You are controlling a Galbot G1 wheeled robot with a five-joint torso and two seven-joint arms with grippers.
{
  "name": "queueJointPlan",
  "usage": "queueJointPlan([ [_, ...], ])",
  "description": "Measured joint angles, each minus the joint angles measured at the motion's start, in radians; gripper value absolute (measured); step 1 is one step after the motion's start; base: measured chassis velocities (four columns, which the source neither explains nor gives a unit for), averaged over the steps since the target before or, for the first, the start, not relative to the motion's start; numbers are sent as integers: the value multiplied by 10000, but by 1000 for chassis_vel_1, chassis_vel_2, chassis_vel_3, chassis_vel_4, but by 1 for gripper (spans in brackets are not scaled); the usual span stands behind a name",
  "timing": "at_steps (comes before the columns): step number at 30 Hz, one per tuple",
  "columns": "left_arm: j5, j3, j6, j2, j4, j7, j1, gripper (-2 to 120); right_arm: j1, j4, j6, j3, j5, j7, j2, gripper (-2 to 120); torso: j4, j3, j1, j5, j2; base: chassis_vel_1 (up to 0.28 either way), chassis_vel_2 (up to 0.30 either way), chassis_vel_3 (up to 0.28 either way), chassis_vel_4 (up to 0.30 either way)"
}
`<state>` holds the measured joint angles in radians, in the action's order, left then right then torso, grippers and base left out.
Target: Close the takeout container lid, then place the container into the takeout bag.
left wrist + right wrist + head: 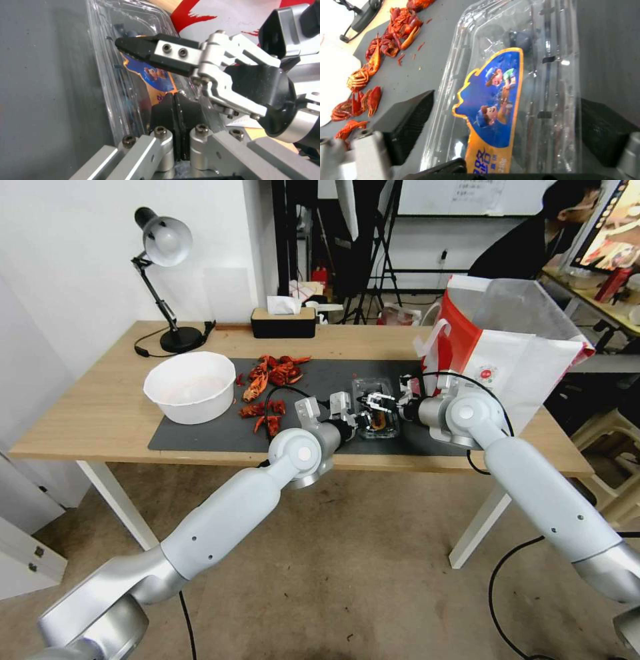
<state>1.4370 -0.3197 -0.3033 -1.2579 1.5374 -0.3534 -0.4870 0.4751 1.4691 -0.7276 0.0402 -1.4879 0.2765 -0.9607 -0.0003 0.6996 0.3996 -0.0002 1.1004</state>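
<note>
Left gripper [351, 415] sits at the takeout container's [377, 418] near edge, jaws pressed together; the container lies on the desk's dark mat [200, 433], lid [516, 82] seemingly down. Right gripper [381, 403] straddles it, jaws wide. Next, I'd judge: clamp, lift toward the takeout bag [527, 353].

Both arms crowd over the takeout container [377, 415], hiding part of it; the takeout bag [513, 340] hides the tabletop's [100, 407] far corner.
</note>
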Motion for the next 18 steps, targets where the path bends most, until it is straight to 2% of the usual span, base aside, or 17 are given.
queueJointPlan([
  [1, 0, 0, 0, 0, 0, 0, 0, 0, 0, 0, 0, 0, 0, 0, 0, 89, 0, 0, 0, 0, 0, 0, 0, 0, 0],
  [4, -4, -4, 15, -24, -20, -5, 0, 0, 33, -43, 3, -2, 2, 14, 14, 77, -1, 0, 0, -1, 1, 0, 0, 0, 0],
  [6, -4, -4, 17, -25, -22, -5, 0, 0, 36, -44, 4, -3, 2, 15, 16, 76, -2, 0, 0, -1, 1, 0, 0, 0, 0],
  [8, -5, -5, 24, -29, -37, -7, 1, 0, 64, -47, 5, -17, 8, 25, 29, 65, -2, 1, 2, 1, 0, 0, 0, 0, 0],
  [9, -5, -5, 24, -29, -37, -7, 1, 0, 64, -47, 5, -17, 8, 25, 29, 65, -2, 1, 2, 1, 0, 0, 0, 0, 0],
  [12, -9, -8, 38, -45, -63, -12, 31, 0, 97, -89, 6, -40, 52, 24, 63, 46, -1, 3, 3, 1, -2, 0, 0, 0, 0],
  [13, -9, -8, 38, -45, -63, -12, 31, 0, 97, -89, 6, -40, 52, 24, 63, 46, -1, 3, 3, 1, -2, 0, 0, 0, 0],
  [17, -12, -13, 55, -63, -91, -14, 49, 0, 122, -111, 6, -42, 63, 27, 75, 29, 10, 6, 7, 7, -7, 0, 0, 0, 0],
  [18, -12, -13, 55, -63, -91, -14, 49, 0, 122, -111, 6, -42, 63, 27, 75, 29, 10, 6, 7, 7, -7, 0, 0, 0, 0],
])
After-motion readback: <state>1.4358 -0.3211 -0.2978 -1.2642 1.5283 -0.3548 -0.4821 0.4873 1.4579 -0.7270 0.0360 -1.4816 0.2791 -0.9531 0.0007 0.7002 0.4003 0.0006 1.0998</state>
